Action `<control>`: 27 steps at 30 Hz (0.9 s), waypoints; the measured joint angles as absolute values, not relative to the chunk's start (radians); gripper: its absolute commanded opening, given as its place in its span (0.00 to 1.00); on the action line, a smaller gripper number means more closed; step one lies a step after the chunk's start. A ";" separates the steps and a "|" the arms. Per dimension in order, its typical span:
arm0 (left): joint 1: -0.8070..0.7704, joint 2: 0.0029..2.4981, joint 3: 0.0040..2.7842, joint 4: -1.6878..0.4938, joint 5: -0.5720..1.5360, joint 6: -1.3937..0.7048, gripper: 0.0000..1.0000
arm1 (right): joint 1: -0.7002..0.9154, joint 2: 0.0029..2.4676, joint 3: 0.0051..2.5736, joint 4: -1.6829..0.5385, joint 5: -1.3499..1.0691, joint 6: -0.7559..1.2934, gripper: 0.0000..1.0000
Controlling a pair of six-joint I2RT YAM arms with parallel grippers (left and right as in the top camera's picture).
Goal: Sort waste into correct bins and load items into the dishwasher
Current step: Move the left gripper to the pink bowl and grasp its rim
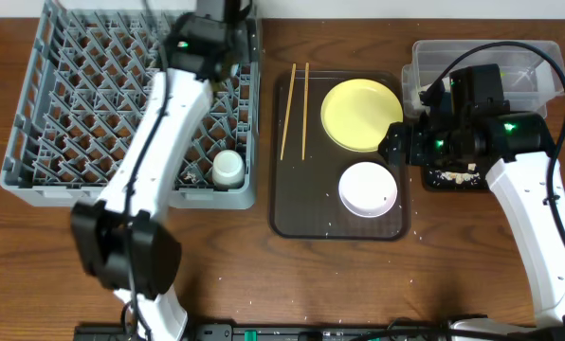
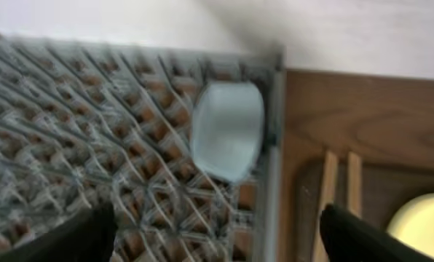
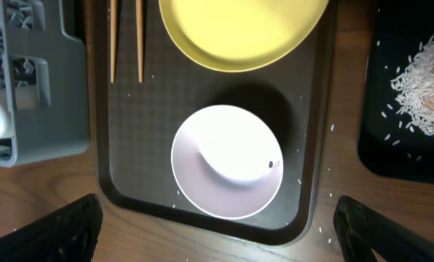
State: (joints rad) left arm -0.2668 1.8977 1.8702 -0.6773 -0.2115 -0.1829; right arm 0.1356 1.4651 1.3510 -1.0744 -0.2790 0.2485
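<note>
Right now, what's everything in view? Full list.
rack: 1, grey, left on table
cup: 1, white, in rack, corner nearest brown tray
blue bowl: 1, light blue, on edge in rack, against the wall on the brown tray's side
brown tray: 1, dark brown, table centre
chopsticks: 2, wood, side by side on brown tray's left part
plate: 1, yellow, on brown tray, far end
white bowl: 1, white, on brown tray, near end
tub: 1, clear, far right, contents mostly hidden
black tray: 1, black, right of brown tray
rice: 1 heap, beige, in black tray
table: 1, brown wood
left gripper: 1, black, open over rack
right gripper: 1, black, open over brown tray's right side
</note>
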 measured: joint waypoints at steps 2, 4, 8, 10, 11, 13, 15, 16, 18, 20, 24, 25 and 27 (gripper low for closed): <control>-0.254 1.857 1.871 -0.782 -0.110 -0.212 0.91 | 0.136 1.465 1.351 -1.073 -0.279 0.249 0.99; -0.245 1.815 1.871 -0.885 -0.004 -0.234 0.91 | 0.136 1.465 1.351 -1.074 -0.279 0.249 0.99; -0.243 1.747 1.871 -0.995 0.146 -0.256 0.91 | 0.136 1.465 1.351 -1.074 -0.279 0.249 0.99; -0.244 1.730 1.871 -1.025 0.217 -0.263 0.91 | 0.136 1.465 1.351 -1.074 -0.279 0.249 0.99; -0.244 1.728 1.871 -1.039 0.250 -0.263 0.91 | 0.136 1.465 1.351 -1.074 -0.279 0.249 0.99; -0.244 1.728 1.871 -1.074 0.301 -0.266 0.90 | 0.136 1.465 1.351 -1.075 -0.279 0.249 0.99; -0.244 1.731 1.871 -1.130 0.337 -0.266 0.89 | 0.136 1.465 1.351 -1.074 -0.279 0.249 0.99; -0.244 1.731 1.871 -1.162 0.347 -0.266 0.89 | 0.136 1.465 1.351 -1.074 -0.279 0.249 0.99; -0.244 1.731 1.871 -1.205 0.364 -0.278 0.89 | 0.136 1.465 1.351 -1.074 -0.279 0.249 0.99; -0.244 1.731 1.870 -1.231 0.373 -0.297 0.89 | 0.136 1.465 1.351 -1.074 -0.279 0.249 0.99; -0.248 1.731 1.842 -1.259 0.385 -0.328 0.89 | 0.136 1.465 1.351 -1.074 -0.283 0.249 0.99; -0.252 1.731 1.826 -1.261 0.387 -0.336 0.89 | 0.136 1.465 1.351 -1.074 -0.288 0.249 0.99; -0.265 1.731 1.797 -1.262 0.387 -0.342 0.88 | 0.136 1.465 1.351 -1.070 -0.295 0.250 0.99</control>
